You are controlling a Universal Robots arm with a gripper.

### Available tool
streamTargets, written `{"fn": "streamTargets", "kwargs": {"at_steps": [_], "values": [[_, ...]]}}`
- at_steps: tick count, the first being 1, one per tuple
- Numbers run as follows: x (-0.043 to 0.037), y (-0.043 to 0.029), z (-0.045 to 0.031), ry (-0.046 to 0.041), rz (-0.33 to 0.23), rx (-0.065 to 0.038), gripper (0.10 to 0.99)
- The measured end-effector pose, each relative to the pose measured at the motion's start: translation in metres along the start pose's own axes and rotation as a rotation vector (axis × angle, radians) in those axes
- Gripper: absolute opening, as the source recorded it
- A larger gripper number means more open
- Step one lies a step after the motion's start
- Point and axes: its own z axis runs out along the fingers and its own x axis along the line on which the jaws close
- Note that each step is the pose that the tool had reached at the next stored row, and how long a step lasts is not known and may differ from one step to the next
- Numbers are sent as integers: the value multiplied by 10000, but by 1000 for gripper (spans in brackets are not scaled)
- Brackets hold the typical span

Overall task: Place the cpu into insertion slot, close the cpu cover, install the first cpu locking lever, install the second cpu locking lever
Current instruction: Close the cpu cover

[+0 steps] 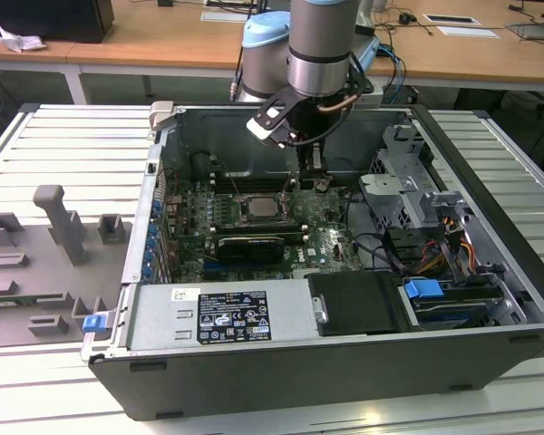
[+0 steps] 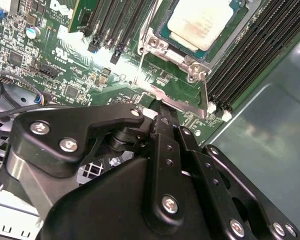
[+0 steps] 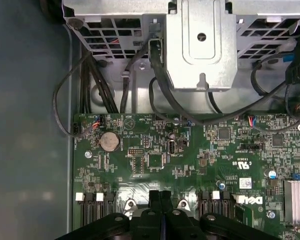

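Hand (image 2: 159,109) fully closed (tip at a silvery locking lever (image 2: 186,104))

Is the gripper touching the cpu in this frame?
Apart. The second wrist view shows green board and the cover edge lying between the gripper and the cpu.

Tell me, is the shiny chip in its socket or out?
In. The cpu lies flat inside the insertion slot, and the cpu cover sits down around its edges.
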Motion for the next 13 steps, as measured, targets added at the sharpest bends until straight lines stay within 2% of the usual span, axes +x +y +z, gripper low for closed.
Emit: {"fn": "streamTargets", "kwargs": {"at_steps": [4,7,9,10,13], "values": [[-1,-67,-4,0,-1,0,106],[-1,-230,-10,0,-11,0,106],[-1,-301,1,3,-26,0,106],[-2,-315,11,1,-30,0,106],[-3,-378,116,4,-54,0,106]]}}
